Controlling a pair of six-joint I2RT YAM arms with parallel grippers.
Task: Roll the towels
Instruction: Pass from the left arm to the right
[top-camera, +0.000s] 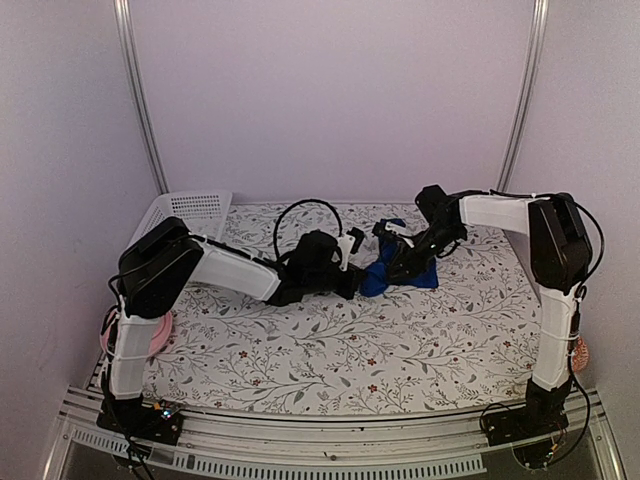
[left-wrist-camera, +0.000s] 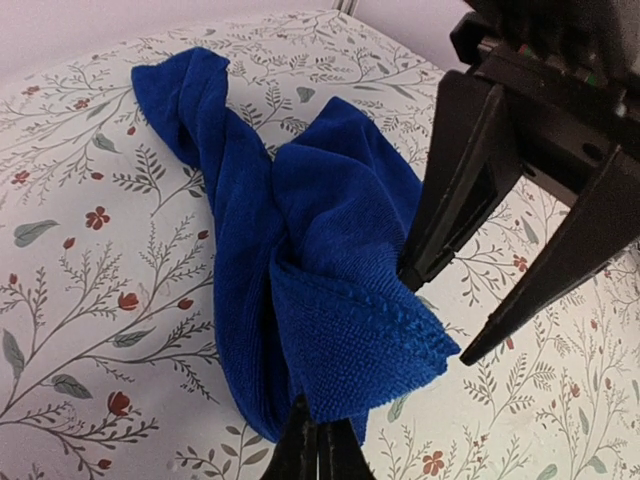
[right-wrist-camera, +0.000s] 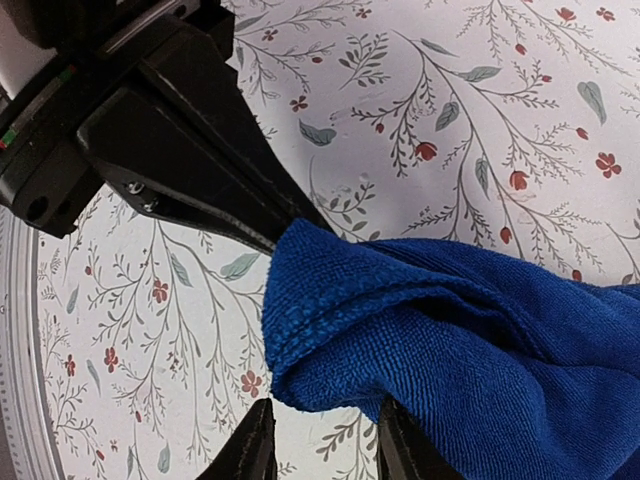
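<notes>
Floral tablecloth (top-camera: 300, 350) beneath twisted blue towel (left-wrist-camera: 330, 230). Left gripper (left-wrist-camera: 318, 450) pinches towel corner, fingers pressed together; right gripper (left-wrist-camera: 435, 322) spread beside towel. Best: pull flat first, then roll evenly.

**Colour rundown from our rig**

Our towel (left-wrist-camera: 330, 230) is a plain royal blue all over, with the stitched hem in the same blue. The table cover (top-camera: 330, 350) we see is white with grey-green leafy sprigs and little red flowers. The basket (top-camera: 192, 208) is white, the arms (top-camera: 240, 270) are white with black joints, and the walls (top-camera: 330, 100) are pale lilac.
</notes>
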